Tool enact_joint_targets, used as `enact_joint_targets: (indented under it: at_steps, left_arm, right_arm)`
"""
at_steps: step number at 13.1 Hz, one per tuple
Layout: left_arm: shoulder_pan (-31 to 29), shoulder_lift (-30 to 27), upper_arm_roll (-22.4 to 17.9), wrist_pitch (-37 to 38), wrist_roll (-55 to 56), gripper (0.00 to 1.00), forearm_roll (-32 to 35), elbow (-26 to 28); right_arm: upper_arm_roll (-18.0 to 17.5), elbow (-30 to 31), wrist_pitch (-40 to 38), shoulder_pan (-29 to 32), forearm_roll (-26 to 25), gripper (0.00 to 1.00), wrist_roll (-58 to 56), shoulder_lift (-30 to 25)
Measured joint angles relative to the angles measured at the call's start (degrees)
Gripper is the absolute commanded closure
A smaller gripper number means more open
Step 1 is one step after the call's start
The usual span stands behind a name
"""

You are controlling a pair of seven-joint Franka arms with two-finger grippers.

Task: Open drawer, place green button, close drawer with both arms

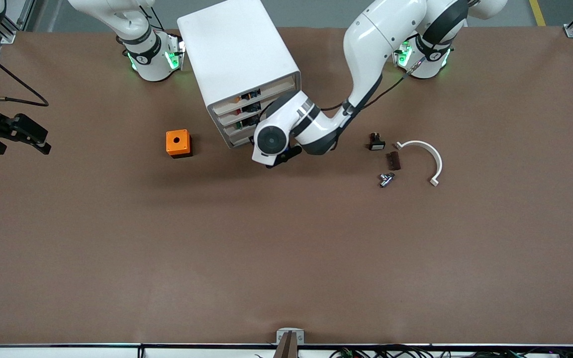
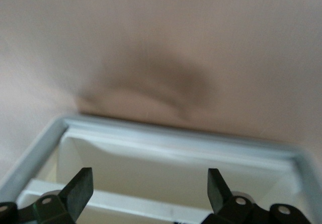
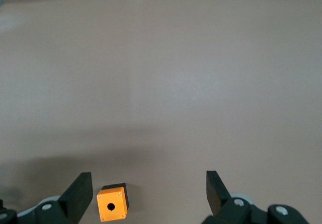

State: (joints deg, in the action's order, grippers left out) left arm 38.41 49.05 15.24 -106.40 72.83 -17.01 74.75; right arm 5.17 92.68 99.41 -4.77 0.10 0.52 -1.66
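Note:
The white cabinet [image 1: 239, 54] stands near the robots' bases, its four drawers facing the left arm's end. The third drawer [image 1: 237, 130] shows a small green-and-dark item at its front; I cannot tell if it is the button. My left arm's hand [image 1: 270, 141] is at the drawer fronts, its fingers hidden there. In the left wrist view my left gripper [image 2: 150, 183] is open and empty over a white drawer tray [image 2: 176, 133]. My right gripper [image 1: 43, 140] hangs open and empty, high at the right arm's end; it also shows in the right wrist view [image 3: 149, 183].
An orange box with a hole [image 1: 178, 143] sits beside the cabinet toward the right arm's end and shows in the right wrist view [image 3: 112, 202]. Toward the left arm's end lie a black switch [image 1: 376, 142], a brown block [image 1: 392, 160], a metal part [image 1: 386, 179] and a white curved piece [image 1: 432, 150].

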Motion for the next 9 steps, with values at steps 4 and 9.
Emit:
enact_joint_targets:
  at_steps: [4,9]
  left_arm:
    - [-10.64,-7.71,-0.50,4.06,-0.42,0.00,8.23,-1.26]
    - [-17.31,-19.03,-0.54,13.31,-1.31,0.00,17.30,-1.13]
  right_arm:
    - [-0.13,-2.23,-1.76,0.02,0.00,0.00,0.01,-0.02]
    - [-3.38,-2.14,-2.13,3.89,0.01,0.00,0.02,0.03]
